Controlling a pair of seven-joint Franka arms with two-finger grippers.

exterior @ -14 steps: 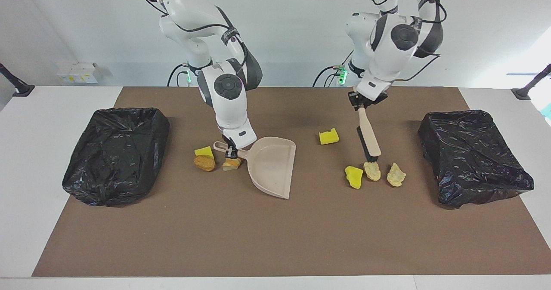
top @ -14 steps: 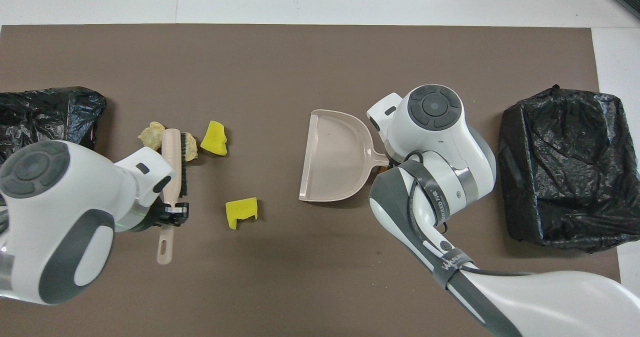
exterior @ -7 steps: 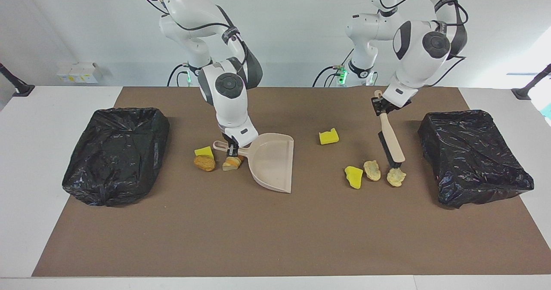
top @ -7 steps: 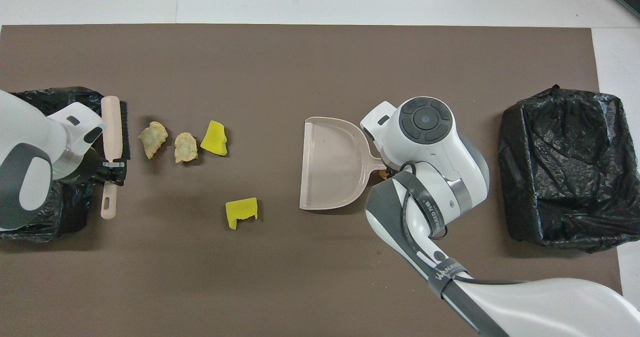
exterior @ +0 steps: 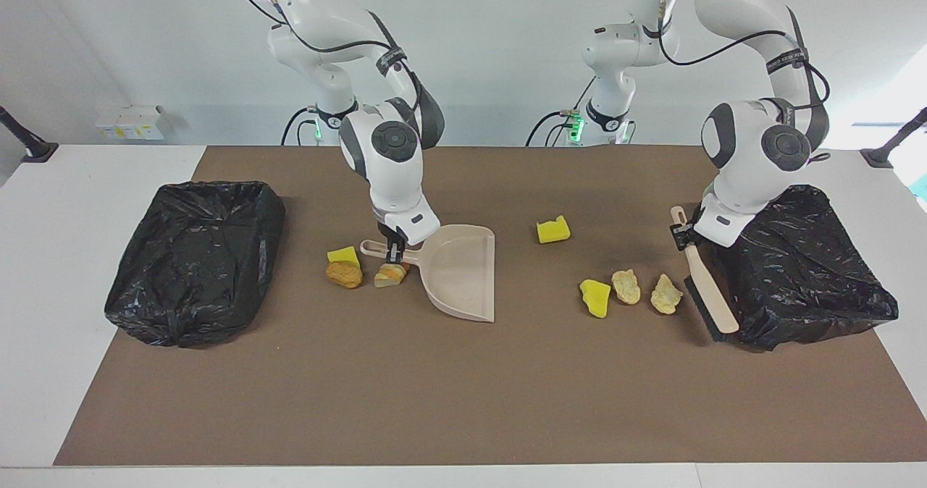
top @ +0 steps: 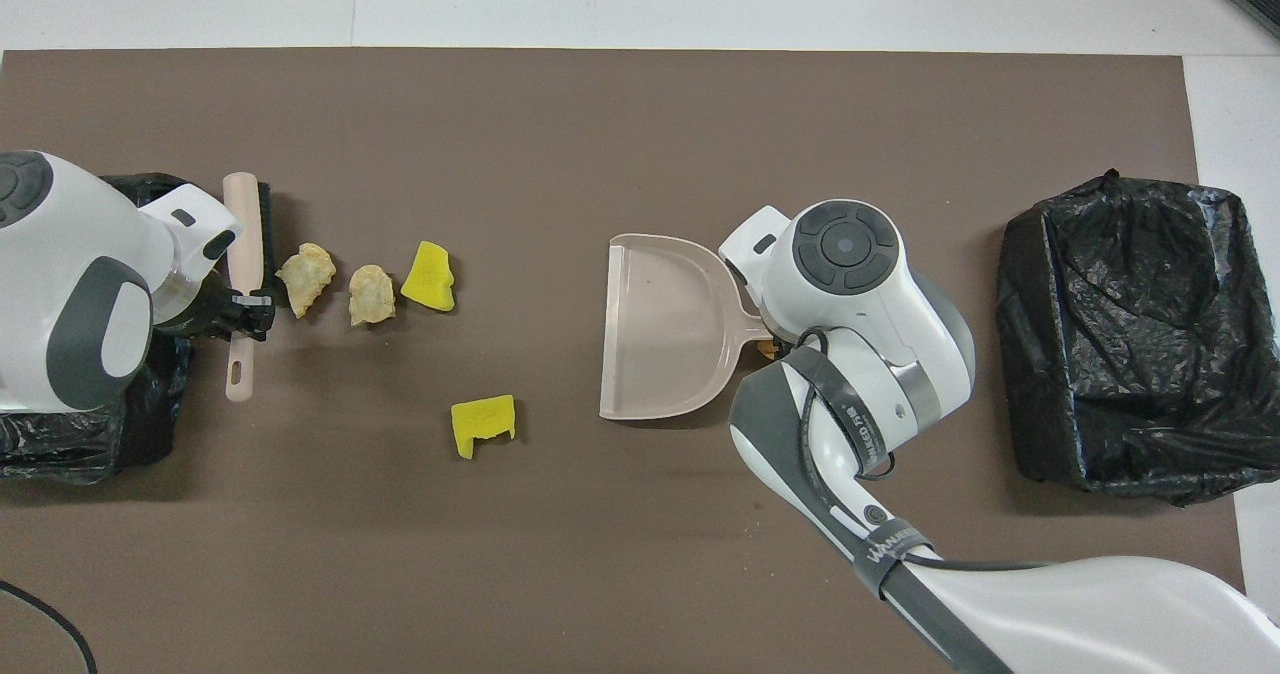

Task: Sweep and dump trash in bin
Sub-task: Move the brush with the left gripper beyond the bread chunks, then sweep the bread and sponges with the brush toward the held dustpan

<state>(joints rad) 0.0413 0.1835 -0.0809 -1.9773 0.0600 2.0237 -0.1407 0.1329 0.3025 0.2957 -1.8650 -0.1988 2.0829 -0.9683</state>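
you hold the brush (exterior: 706,292) in the left gripper (exterior: 681,233), fingers pinched on its handle, with the bristle head low beside the black bin (exterior: 797,271) at the left arm's end of the mat (exterior: 463,401). the right gripper (exterior: 392,249) is clamped on the handle of the dustpan (exterior: 460,274), which sits near the middle of the mat with its open mouth facing the left arm's end.

three scraps lie in a row just beside the brush head: a pale lump (exterior: 666,294), a second pale lump (exterior: 626,286) and a yellow chunk (exterior: 595,297). another yellow chunk (exterior: 552,229) sits nearer the robots' edge of the mat. to sweep well, set the bristles flat on the mat with the row between brush and pan, then draw it in one low, steady stroke toward the pan's mouth; keep the pan's lip pressed to the mat so pieces ride in rather than slip under. the gap to the pan is wide, so consider bringing the pan closer first.

three more scraps (exterior: 344,274) cluster by the pan's handle, on the wrong side of it for this stroke. the right wrist hides them from above. whether the bristles touch the mat yet is hard to tell. a second black bin (exterior: 195,256) sits at the right arm's end; neither bin's inside can be made out.
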